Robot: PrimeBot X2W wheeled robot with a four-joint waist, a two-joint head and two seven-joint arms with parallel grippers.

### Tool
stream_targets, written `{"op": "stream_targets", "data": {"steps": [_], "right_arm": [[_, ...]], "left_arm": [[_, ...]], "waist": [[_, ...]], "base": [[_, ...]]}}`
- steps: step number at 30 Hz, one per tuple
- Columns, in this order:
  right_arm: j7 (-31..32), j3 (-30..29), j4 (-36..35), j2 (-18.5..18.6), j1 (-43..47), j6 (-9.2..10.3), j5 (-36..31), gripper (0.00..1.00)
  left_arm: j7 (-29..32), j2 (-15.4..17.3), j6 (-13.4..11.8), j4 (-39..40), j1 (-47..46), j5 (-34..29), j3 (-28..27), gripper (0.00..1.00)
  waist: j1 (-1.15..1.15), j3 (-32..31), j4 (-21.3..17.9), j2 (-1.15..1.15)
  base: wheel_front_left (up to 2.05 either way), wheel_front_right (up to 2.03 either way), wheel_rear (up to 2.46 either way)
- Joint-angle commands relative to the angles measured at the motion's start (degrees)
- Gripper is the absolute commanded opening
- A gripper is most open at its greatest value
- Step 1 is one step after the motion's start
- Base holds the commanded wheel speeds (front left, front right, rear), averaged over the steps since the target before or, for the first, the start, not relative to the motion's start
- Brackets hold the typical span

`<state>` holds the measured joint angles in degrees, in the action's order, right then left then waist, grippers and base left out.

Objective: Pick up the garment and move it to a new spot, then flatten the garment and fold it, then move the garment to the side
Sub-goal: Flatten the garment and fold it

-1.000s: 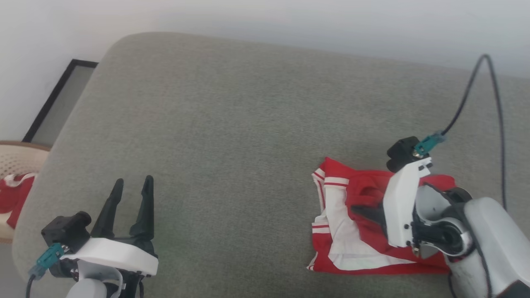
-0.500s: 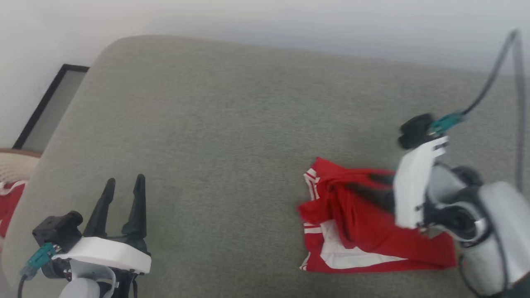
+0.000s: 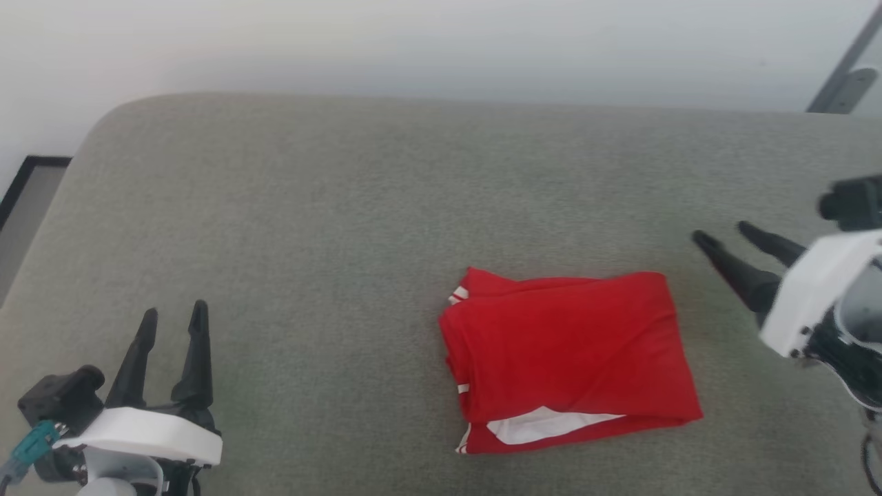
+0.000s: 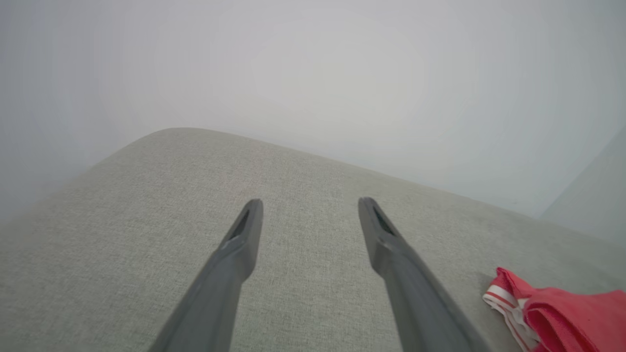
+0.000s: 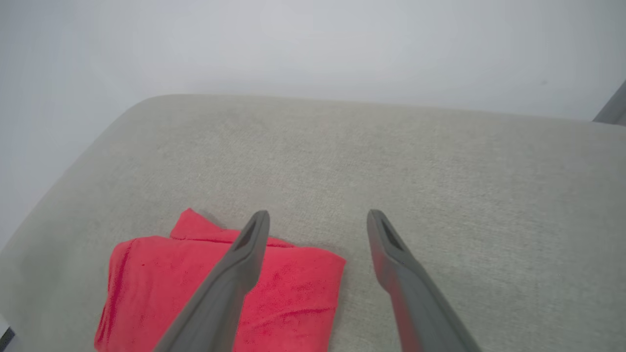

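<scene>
garment (image 3: 565, 344) folded, flat on grey cushion (image 3: 310, 207) | right jaws spread, empty — near its right edge, not touching | left jaws spread, empty — well apart, to its left

Broad grey-green woven fabric cushion surface (image 3: 344, 207): extends ahead of left gripper (image 3: 175, 310) and right gripper (image 3: 721, 231); rounded far corner beyond left gripper. Plain pale grey wall (image 3: 413, 48) behind far edge. Black-framed grey panel (image 3: 24, 200) outboard of left gripper, lower level. Grey slanted bar (image 3: 844, 76) above right gripper, against wall. Light soft, even.
</scene>
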<state>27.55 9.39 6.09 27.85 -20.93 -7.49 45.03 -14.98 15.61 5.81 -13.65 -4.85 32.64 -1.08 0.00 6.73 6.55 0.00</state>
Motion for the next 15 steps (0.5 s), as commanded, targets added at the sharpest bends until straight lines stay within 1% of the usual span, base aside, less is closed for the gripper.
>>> {"op": "stream_targets", "data": {"steps": [1, 6, 10, 15], "right_arm": [[-0.84, 0.21, 0.11, 0.21, 0.78, 0.01, -0.51, 1.0], [-12.31, 1.26, 3.23, 2.43, 3.55, 0.01, -1.53, 1.0], [-19.54, 2.41, 6.42, 3.83, 5.38, 0.01, -1.72, 1.0], [-28.31, 2.91, 9.79, 4.24, 7.68, 0.01, -3.49, 1.0]], "left_arm": [[-0.24, 0.12, -0.02, 0.08, 0.29, -0.22, -0.31, 1.0], [-0.24, 0.74, 0.24, -0.06, 1.97, -0.6, -1.3, 1.0], [-0.24, 1.5, 0.47, -0.24, 3.48, -0.99, -1.8, 1.0], [-0.25, 1.98, 0.53, -0.58, 5.09, -1.19, -2.42, 1.0]], "waist": [[0.0, -0.53, -0.66, 0.0], [0.0, -2.22, -2.38, 0.0], [0.0, -3.61, -3.35, 0.0], [0.0, -5.24, -4.17, 0.0]], "base": [[0.0, 0.0, 0.0], [0.0, 0.0, 0.0], [0.0, 0.0, 0.0], [0.0, 0.0, 0.0]]}}
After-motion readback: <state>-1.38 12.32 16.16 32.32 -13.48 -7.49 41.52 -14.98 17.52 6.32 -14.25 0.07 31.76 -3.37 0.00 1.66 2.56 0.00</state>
